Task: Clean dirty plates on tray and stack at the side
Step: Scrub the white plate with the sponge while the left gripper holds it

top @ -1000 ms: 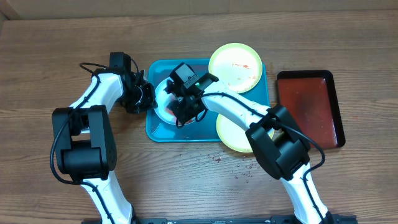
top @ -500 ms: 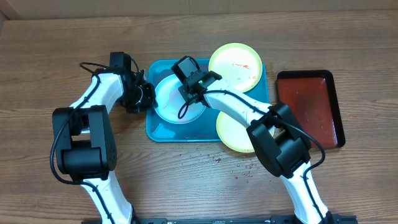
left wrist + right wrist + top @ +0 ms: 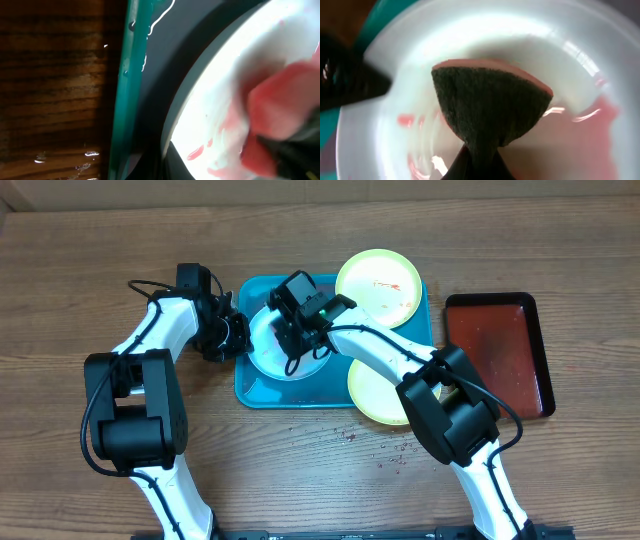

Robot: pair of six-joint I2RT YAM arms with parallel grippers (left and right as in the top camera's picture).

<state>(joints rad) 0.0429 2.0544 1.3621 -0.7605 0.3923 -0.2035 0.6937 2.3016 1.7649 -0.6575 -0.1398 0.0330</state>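
The pale blue-white plate [image 3: 268, 358] lies in the left part of the teal tray [image 3: 250, 392]. It carries red smears [image 3: 196, 152]. My left gripper [image 3: 234, 336] is shut on the plate's left rim [image 3: 172, 162]. My right gripper [image 3: 296, 328] is shut on a sponge [image 3: 490, 105], dark green with a pink back, and presses it on the plate [image 3: 580, 135]. The sponge also shows in the left wrist view [image 3: 285, 107]. One yellow-green plate [image 3: 378, 288] rests on the tray's far right corner. The other yellow-green plate [image 3: 372, 398] sits at the tray's near right, partly under my right arm.
A dark red tray [image 3: 497, 352] lies on the wooden table to the right. Small red spots [image 3: 385, 455] mark the table in front of the teal tray. The tray's rim [image 3: 125, 100] runs close beside the plate's edge.
My right gripper swept the sponge from the plate's near middle to its far edge, then back a little toward the centre. The left gripper has stayed on the rim.
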